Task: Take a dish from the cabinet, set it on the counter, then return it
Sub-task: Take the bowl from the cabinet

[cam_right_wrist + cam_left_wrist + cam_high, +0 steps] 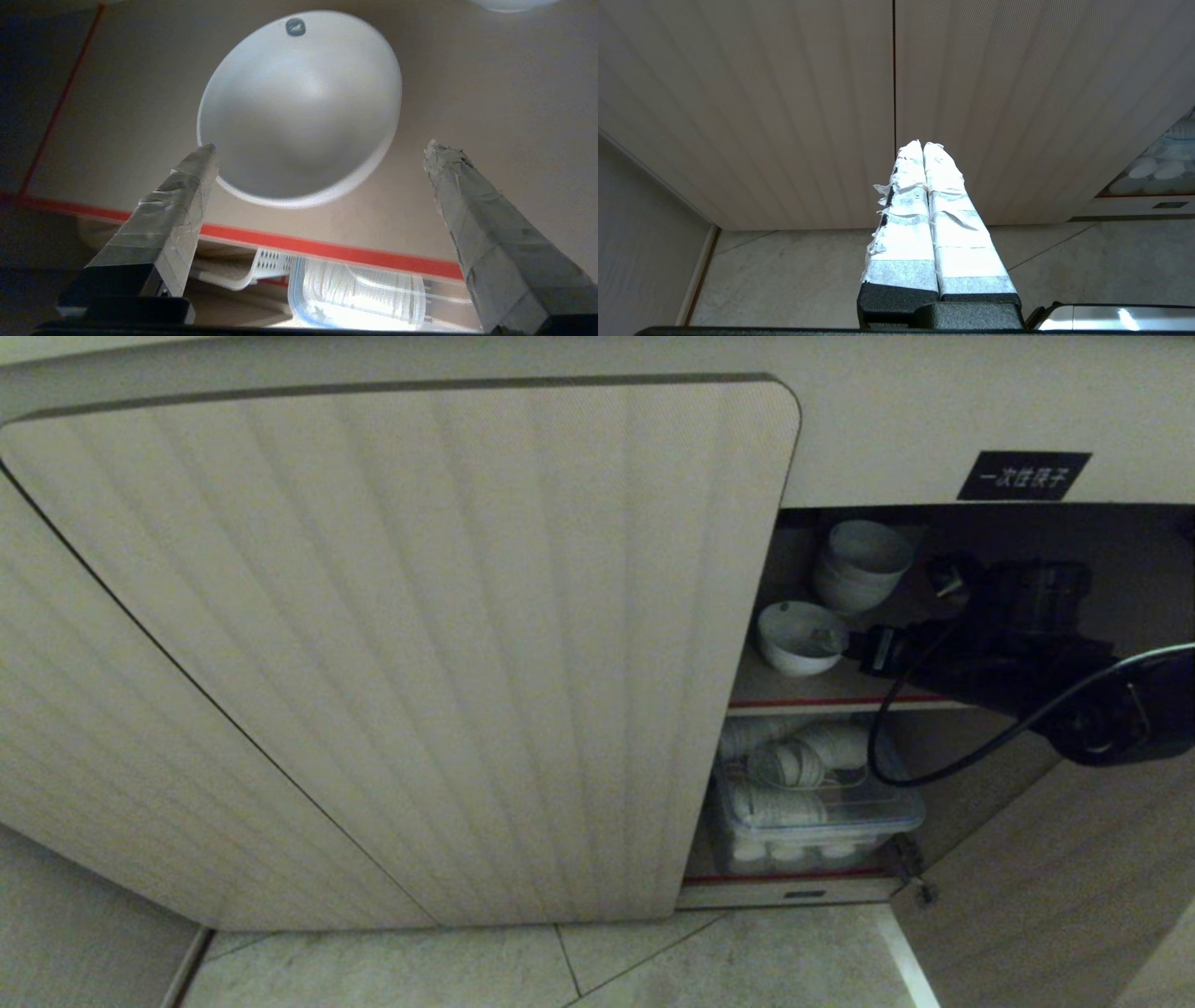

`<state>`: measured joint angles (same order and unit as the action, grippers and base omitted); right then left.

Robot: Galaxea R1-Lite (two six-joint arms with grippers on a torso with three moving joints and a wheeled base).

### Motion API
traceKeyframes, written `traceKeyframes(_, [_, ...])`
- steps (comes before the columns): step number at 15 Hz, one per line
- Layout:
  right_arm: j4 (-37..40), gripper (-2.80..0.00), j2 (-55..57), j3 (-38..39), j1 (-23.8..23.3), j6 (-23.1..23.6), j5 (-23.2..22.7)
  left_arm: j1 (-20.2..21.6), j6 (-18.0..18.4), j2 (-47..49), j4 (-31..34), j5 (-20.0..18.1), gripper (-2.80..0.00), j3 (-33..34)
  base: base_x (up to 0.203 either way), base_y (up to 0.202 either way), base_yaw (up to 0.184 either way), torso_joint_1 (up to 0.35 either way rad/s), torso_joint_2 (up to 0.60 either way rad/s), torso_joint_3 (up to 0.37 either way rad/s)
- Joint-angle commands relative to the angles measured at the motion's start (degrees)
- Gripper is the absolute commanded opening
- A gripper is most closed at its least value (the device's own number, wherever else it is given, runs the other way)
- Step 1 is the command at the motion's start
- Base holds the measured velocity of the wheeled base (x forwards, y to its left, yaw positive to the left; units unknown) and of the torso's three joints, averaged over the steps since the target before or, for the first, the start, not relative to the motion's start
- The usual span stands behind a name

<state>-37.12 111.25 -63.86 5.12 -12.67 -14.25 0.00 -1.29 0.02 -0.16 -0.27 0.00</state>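
**Dish on the shelf, right gripper spread wide**

Inside the cabinet (392, 644), the dish (299, 107) sits alone on the red-edged upper shelf (822, 702), beside a pile of bowls (861, 565). The right gripper (322, 154) reaches in tilted downward, fingers spread and touching nothing. Whether taking or returning cannot be told. The left gripper (923, 149) hangs parked, pressed together.

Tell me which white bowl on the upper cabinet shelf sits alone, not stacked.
The single dish, nearer the shelf's red front edge, directly in front of the right gripper with its jaws open. The bowl stack sits behind it, deeper inside.
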Motion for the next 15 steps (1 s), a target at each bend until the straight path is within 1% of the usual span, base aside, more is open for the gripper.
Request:
traceKeyframes(1, [-0.16, 0.0, 1.59, -1.46, 0.4, -0.16, 0.61, 0.0, -0.03, -0.02, -0.09, 0.0, -2.8, 0.0, 0.0, 0.0, 0.0, 0.0, 0.0, 0.0])
traceKeyframes(8, [3.83, 0.0, 3.09, -5.47, 0.42, -0.34, 1.07, 0.0, -0.03, -0.02, -0.02, 0.0, -2.8, 0.0, 0.0, 0.0, 0.0, 0.0, 0.0, 0.0])
traceKeyframes(11, [4.06, 0.0, 3.61, -6.25, 0.42, -0.34, 1.07, 0.0, -0.03, -0.02, -0.02, 0.0, -2.8, 0.0, 0.0, 0.0, 0.0, 0.0, 0.0, 0.0])
traceKeyframes(15, [7.2, 0.0, 4.15, -8.66, 0.33, -0.32, 1.23, 0.0, -0.03, -0.02, -0.02, 0.0, -2.8, 0.0, 0.0, 0.0, 0.0, 0.0, 0.0, 0.0])
